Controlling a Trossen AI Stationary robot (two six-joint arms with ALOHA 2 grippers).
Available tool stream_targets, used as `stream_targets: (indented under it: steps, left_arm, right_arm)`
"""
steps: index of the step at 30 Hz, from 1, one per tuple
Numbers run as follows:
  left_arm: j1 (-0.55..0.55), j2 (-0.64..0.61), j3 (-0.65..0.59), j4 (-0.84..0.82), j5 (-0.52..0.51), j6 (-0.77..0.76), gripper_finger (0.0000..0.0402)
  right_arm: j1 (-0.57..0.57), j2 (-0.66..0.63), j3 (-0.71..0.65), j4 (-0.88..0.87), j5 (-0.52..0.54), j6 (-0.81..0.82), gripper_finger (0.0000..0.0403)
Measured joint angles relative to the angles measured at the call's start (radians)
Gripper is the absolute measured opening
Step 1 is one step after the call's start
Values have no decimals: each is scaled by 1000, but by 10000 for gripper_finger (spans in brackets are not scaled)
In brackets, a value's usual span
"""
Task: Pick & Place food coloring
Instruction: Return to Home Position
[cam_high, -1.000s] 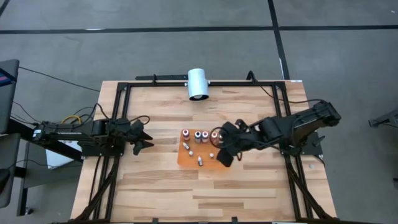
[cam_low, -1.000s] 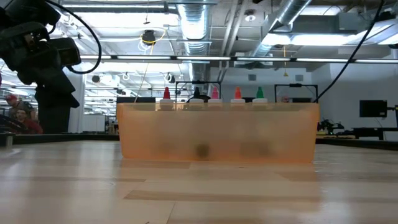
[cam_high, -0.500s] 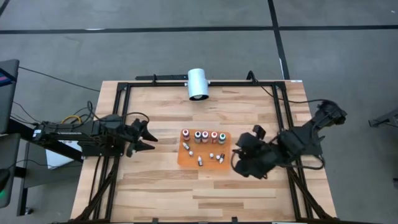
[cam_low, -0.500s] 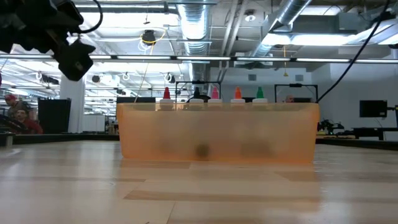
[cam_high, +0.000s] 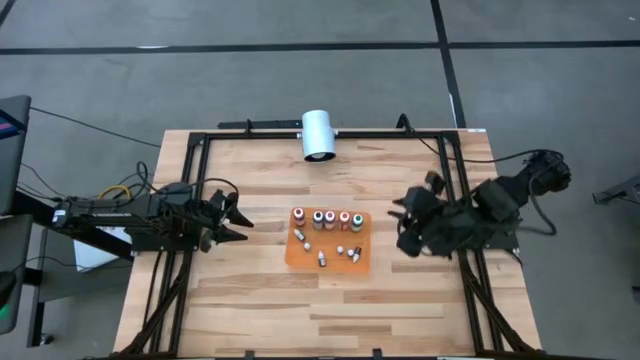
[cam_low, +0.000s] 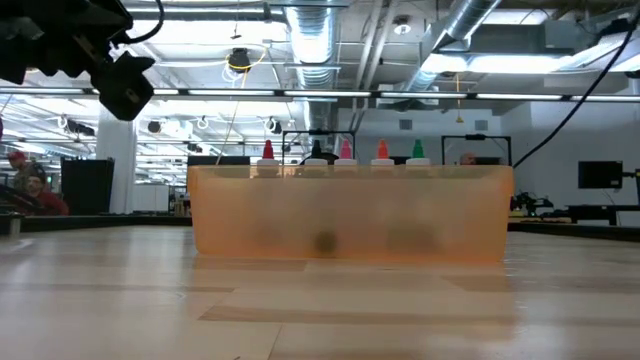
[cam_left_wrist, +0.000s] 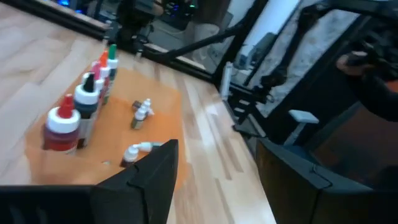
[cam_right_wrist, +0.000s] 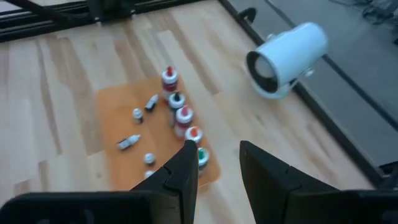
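right gripper: just off the bin's right edge, above the table, jaws a little apart, nothing between them
left gripper: parked off the bin's left side, fingers spread, empty
food coloring bottles: every one we can see is inside the orange bin. Five stand upright in a row along the side nearer the white cylinder, and a few small ones lie on the bin floor
row axis: left–right, along the line between the two grippers
key relation: the bin sits between both arms, straight ahead of the right gripper, which is somewhat nearer to it than the left
step: we judge placing done, with only the return home left
next move: we'd back out along the gripper's own axis, directly away from the bin
risk: low. The green-capped end bottle is the closest thing to the right fingers, so we'd avoid any swing toward the row
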Motion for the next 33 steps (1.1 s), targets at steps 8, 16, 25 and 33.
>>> stream_targets:
  steps: [8,16,25,33]
  left_arm:
    - [138,0,0,72,142,5,206]
    - [331,0,0,122,275,12,206]
    - [509,0,0,304,423,-48,206]
    - [533,0,0,365,436,-68,206]
  right_arm:
    - [-83,-153,-46,-8,-20,-113,109]
    - [-95,-398,-299,155,0,-151,109]
    - [-93,-676,-647,422,-1,-150,109]
    - [-63,-877,-838,555,-5,-150,109]
